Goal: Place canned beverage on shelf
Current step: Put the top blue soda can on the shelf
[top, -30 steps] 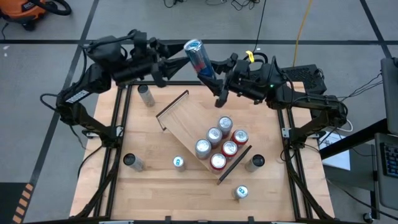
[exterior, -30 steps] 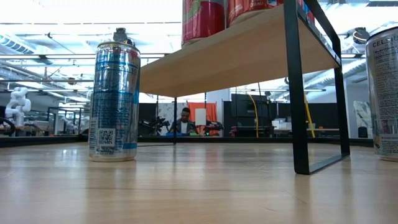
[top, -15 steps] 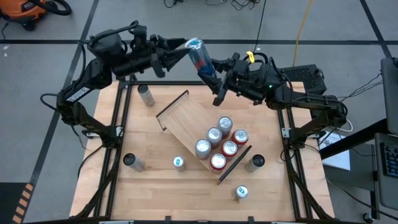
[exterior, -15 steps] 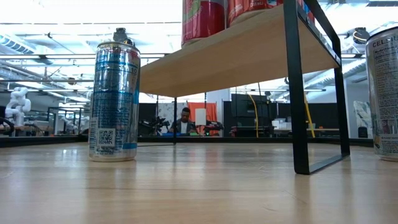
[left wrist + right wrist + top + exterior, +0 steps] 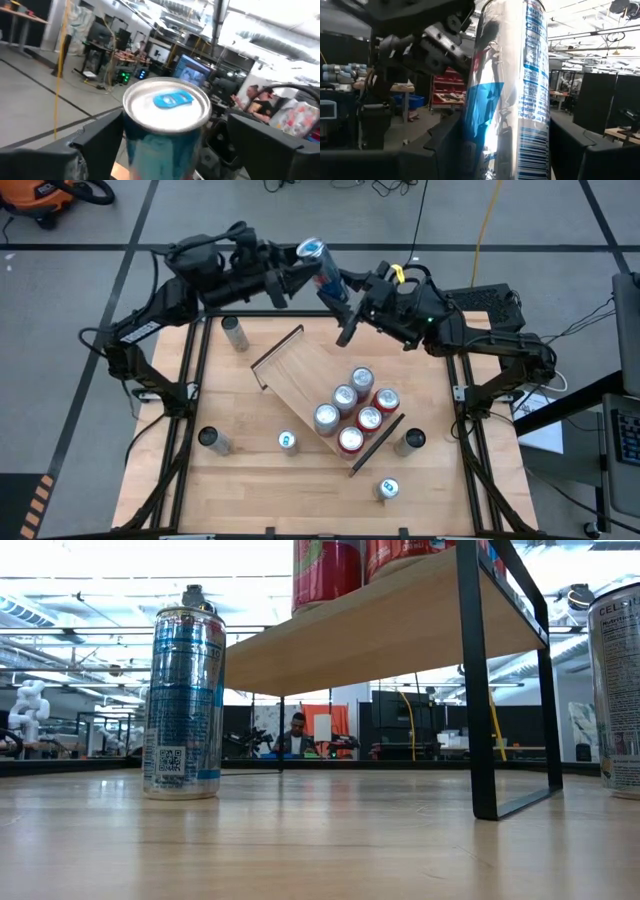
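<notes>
Where the worktop lies nearest in the high view, one upright can is found at the near right corner. Further in, a blue-topped can and two dark-topped cans are set out across the board. The shelf, a light-wood board with a black rail at each short end, is placed askew at the middle. Six cans are grouped on its near right half: three silver and three red-topped. Its far left half is bare. A slim silver can is stood at the far left corner, well apart from the shelf.

Above the far edge, the canned beverage, blue and silver, is held tilted in the air between the two arms. It is clamped at its lower end by the fingers of the right gripper. The left gripper is placed around its upper part, fingers spread wide to either side of the can top; contact cannot be told.

In the low view, a blue-and-silver can and the shelf's black leg are seen, with a person seated far behind.
</notes>
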`<action>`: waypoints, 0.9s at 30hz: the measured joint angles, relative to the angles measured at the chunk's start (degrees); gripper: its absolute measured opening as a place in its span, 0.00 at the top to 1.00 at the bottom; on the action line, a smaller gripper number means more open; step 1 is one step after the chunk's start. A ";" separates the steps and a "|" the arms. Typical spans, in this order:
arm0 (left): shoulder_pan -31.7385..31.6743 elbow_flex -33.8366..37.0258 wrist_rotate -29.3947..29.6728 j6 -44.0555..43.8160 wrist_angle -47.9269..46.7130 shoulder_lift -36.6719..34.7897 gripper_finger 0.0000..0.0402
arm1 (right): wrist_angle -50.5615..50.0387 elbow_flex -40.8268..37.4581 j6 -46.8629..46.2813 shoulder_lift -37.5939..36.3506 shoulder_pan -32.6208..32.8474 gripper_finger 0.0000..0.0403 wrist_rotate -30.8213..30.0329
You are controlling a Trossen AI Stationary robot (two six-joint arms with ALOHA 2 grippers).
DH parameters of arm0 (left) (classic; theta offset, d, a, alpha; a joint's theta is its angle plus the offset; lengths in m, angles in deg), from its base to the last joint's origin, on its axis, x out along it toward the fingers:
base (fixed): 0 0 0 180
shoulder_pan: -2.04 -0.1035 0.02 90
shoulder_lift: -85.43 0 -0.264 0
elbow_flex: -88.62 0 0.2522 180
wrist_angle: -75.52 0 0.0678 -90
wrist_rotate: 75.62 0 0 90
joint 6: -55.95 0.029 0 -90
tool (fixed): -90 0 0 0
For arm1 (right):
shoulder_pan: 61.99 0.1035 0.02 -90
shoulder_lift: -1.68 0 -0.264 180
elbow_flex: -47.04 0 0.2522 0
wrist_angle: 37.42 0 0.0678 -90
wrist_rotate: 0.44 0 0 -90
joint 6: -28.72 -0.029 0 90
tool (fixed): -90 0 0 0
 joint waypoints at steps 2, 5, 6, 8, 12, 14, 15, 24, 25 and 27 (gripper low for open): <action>-0.10 0.00 1.66 0.05 0.48 0.48 0.08 | -0.25 0.00 0.74 0.02 0.00 0.47 -0.01; -0.08 0.02 3.28 0.04 2.42 1.10 0.05 | -0.43 0.00 2.34 0.02 0.00 0.47 -0.81; -0.03 0.02 3.53 -0.02 3.06 1.27 0.05 | -0.64 0.00 2.78 0.02 0.00 0.47 -1.53; -0.02 0.00 3.67 -0.03 3.46 1.61 0.05 | -0.75 0.00 3.98 0.02 0.00 0.47 -2.63; 0.00 0.02 4.55 -0.04 3.50 2.02 0.10 | -0.67 0.00 6.47 0.01 -0.04 0.47 -2.85; 0.30 0.02 4.55 -0.04 4.45 2.26 0.13 | -0.69 0.00 7.13 -0.01 -0.04 0.47 -2.85; 0.32 0.00 4.55 -0.06 4.79 2.36 0.15 | -0.73 0.00 7.20 -0.01 -0.04 0.47 -2.85; 0.26 0.02 6.28 -1.44 4.23 2.55 0.33 | -1.79 0.00 8.57 -0.01 -0.48 0.47 -2.96; 0.26 0.02 6.30 -1.34 4.10 2.57 0.35 | -1.98 0.00 8.47 -0.05 -0.46 0.47 -3.02; 0.26 0.02 6.30 -1.18 3.93 2.57 0.39 | -2.00 0.00 8.34 -0.07 -0.48 0.46 -2.76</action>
